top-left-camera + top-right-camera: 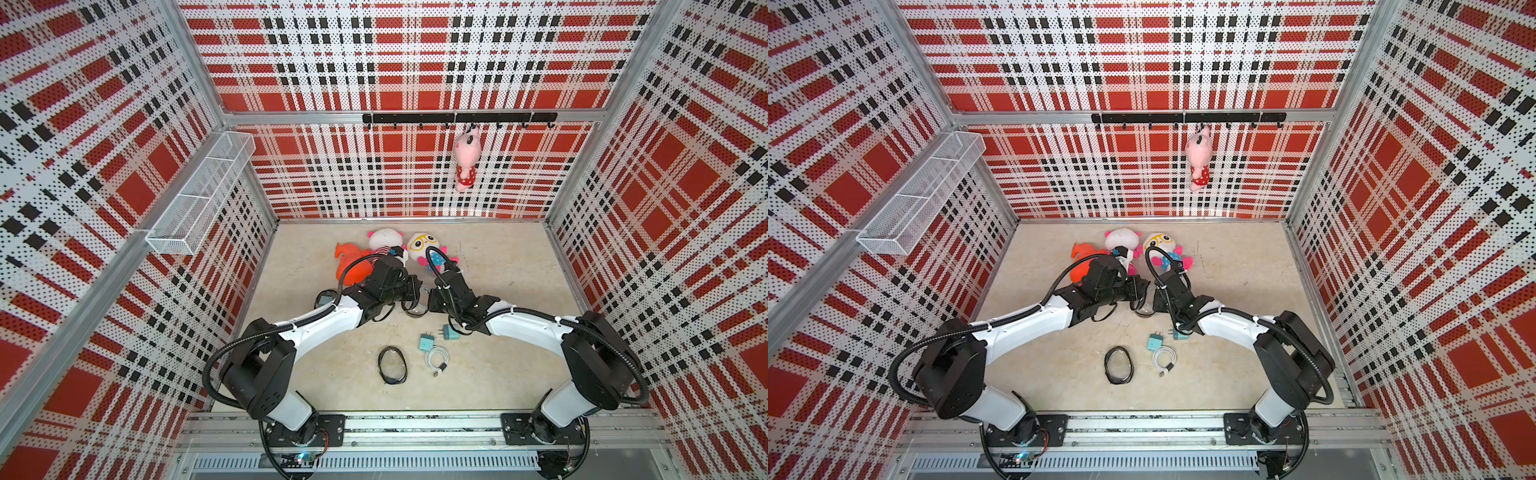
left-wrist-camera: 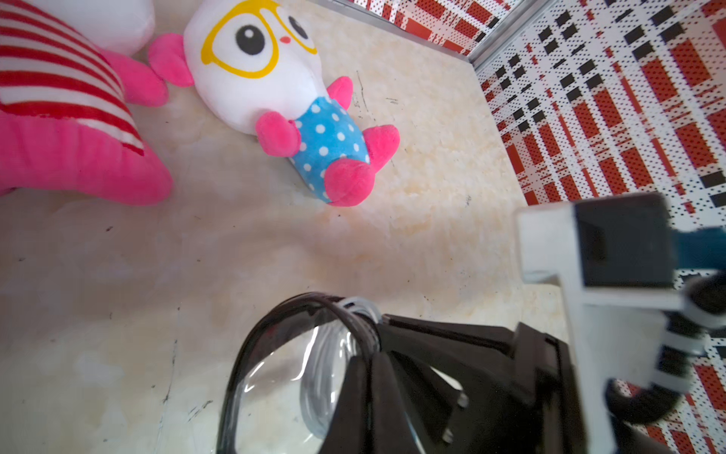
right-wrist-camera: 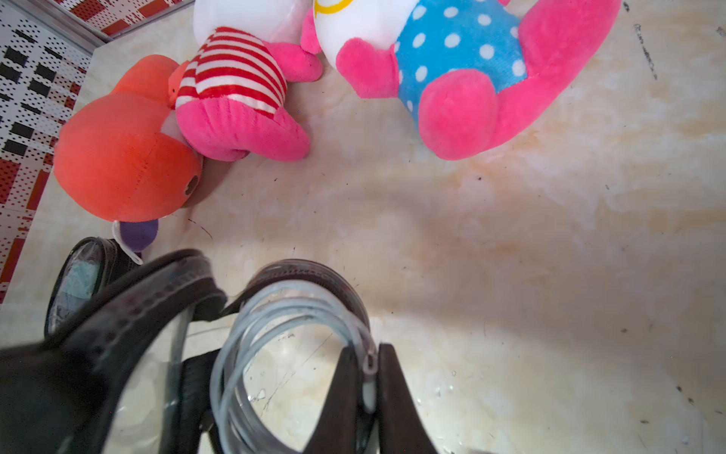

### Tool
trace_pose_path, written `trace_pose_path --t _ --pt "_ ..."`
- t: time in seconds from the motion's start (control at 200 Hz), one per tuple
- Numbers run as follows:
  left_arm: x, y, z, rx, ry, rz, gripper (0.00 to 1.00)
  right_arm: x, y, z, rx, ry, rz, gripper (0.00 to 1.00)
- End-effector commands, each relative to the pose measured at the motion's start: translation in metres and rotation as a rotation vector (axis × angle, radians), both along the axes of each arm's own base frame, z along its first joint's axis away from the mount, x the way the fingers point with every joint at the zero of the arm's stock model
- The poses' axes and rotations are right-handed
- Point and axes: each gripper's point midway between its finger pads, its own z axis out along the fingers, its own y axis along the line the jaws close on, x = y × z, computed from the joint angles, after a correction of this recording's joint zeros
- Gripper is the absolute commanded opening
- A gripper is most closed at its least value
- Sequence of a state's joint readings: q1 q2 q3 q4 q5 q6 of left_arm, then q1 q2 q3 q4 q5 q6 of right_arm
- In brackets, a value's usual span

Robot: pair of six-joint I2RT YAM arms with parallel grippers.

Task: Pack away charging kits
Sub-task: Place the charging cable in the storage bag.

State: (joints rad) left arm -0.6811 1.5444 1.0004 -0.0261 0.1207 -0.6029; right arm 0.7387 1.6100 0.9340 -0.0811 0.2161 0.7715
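Observation:
Both arms meet mid-table over a black oval zip case (image 1: 415, 312) with a clear window. My left gripper (image 2: 371, 353) is shut on the case's rim (image 2: 275, 326). My right gripper (image 3: 369, 369) is shut on a coiled white cable (image 3: 275, 334), which sits at the case's mouth, against the black rim (image 3: 310, 271). Nearer the front lie two teal plug adapters (image 1: 426, 341) (image 1: 449, 332) and a second coiled white cable (image 1: 436, 358). In both top views the fingertips are hidden under the wrists.
An empty black oval case (image 1: 392, 365) lies near the front, and another case (image 3: 78, 275) with something teal inside sits beside the orange plush (image 1: 353, 266). Two more plush toys (image 1: 384, 241) (image 1: 424, 247) lie behind. A pink plush (image 1: 466, 160) hangs from the hook rail. A wire basket (image 1: 199, 195) is on the left wall.

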Motion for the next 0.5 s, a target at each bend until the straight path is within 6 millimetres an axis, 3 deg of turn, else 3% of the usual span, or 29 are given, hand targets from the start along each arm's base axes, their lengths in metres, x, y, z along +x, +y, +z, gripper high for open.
trace_pose_path --t 0.0,0.256,0.496 --pt "-0.006 -0.014 0.022 -0.057 -0.044 -0.050 0.00 0.007 0.007 0.010 0.026 -0.020 -0.001 0.00" --pt "-0.008 -0.022 0.012 -0.087 -0.009 -0.081 0.00 0.006 0.015 0.024 0.079 -0.018 0.014 0.00" --pt "-0.009 -0.019 0.015 -0.123 -0.003 -0.084 0.00 0.009 0.008 0.011 0.039 0.009 -0.017 0.00"
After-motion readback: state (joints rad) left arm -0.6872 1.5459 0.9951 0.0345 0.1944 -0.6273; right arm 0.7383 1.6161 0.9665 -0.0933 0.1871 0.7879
